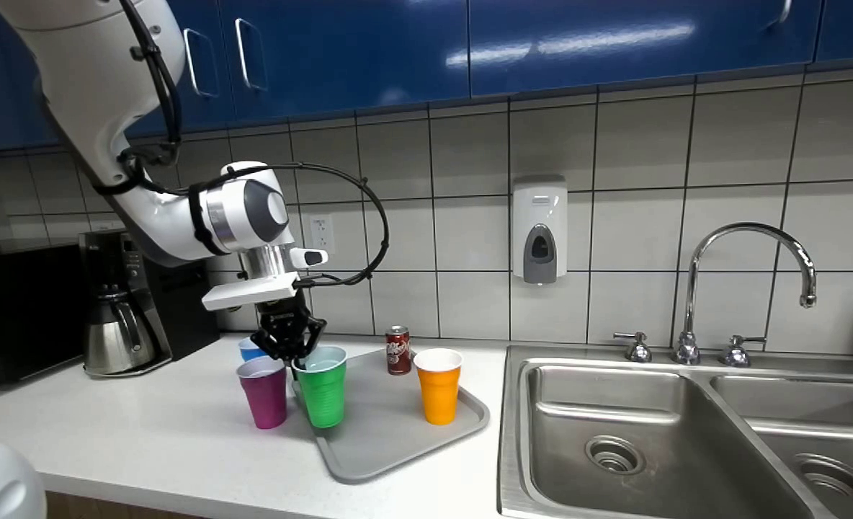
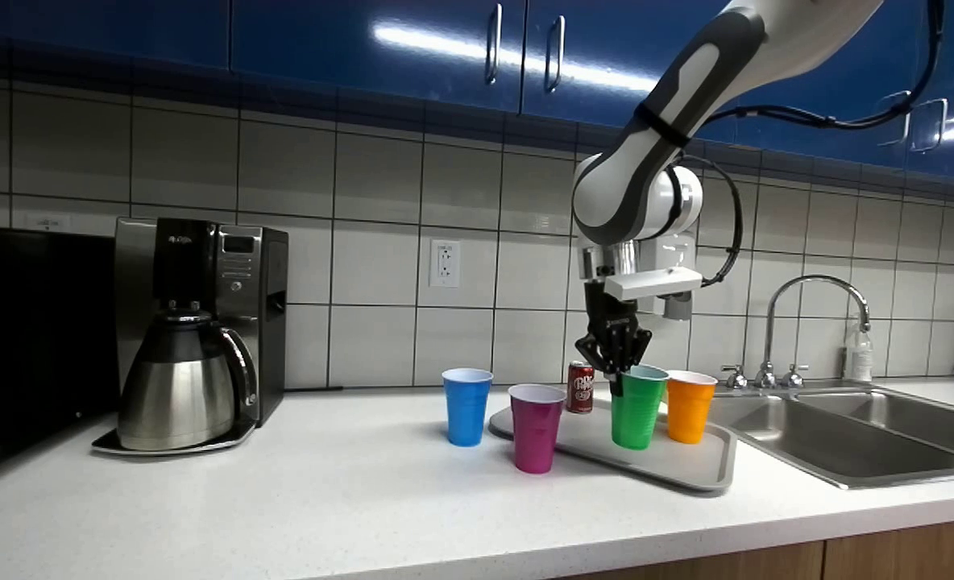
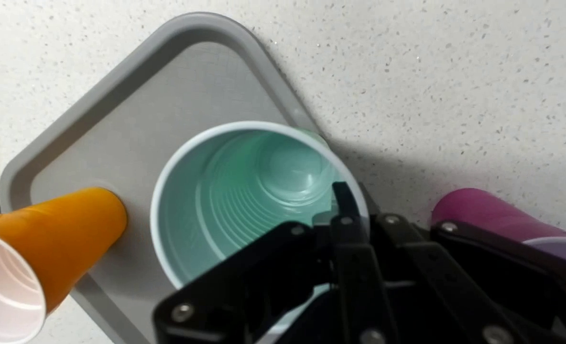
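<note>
My gripper (image 1: 297,362) is shut on the rim of a green cup (image 1: 325,395), one finger inside its wall and one outside. In the wrist view the green cup (image 3: 230,186) shows its pale, ribbed inside. It stands over the near-left border of a grey tray (image 1: 390,404); whether its base touches the tray I cannot tell. An orange cup (image 1: 439,396) and a red soda can (image 1: 398,352) are upright on the tray. Close by the gripper, off the tray, is a purple cup (image 2: 537,435), with a blue cup (image 2: 466,412) behind it.
Right of the tray lies a steel double sink (image 1: 514,411) with a tall curved faucet (image 1: 751,229). A coffee maker (image 2: 187,387) stands at the far left of the counter. Blue cabinets (image 1: 347,58) hang above, and a soap dispenser (image 1: 539,231) is on the tiled wall.
</note>
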Controlling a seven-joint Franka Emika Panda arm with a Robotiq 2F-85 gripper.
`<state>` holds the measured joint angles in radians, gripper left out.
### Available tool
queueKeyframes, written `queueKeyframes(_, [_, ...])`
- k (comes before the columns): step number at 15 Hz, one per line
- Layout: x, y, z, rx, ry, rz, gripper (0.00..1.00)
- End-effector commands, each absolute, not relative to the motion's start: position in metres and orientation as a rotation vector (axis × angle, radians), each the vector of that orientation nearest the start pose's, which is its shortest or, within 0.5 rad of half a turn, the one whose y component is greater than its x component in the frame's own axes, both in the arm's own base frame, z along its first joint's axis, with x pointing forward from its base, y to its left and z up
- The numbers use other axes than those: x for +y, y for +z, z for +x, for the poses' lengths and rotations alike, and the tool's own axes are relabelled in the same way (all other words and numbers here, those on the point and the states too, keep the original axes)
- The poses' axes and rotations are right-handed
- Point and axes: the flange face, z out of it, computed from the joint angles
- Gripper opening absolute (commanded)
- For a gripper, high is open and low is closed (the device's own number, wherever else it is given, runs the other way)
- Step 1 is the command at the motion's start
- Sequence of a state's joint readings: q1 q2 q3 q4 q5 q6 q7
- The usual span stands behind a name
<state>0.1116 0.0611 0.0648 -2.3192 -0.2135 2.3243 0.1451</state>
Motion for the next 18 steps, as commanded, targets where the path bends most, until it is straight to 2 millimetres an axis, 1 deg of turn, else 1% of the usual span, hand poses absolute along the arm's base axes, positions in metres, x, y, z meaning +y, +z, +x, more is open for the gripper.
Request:
queueKeyframes(1, [0.096, 0.318, 0.491, -0.327, 0.074, -3.268, 0.01])
queueKeyframes(11, [0.123, 0.312, 0.487, -0.418, 0.083, -3.239, 0.01])
queueKeyframes(18, [0.136, 0.304, 0.483, -0.474, 0.101, -3.231, 0.01])
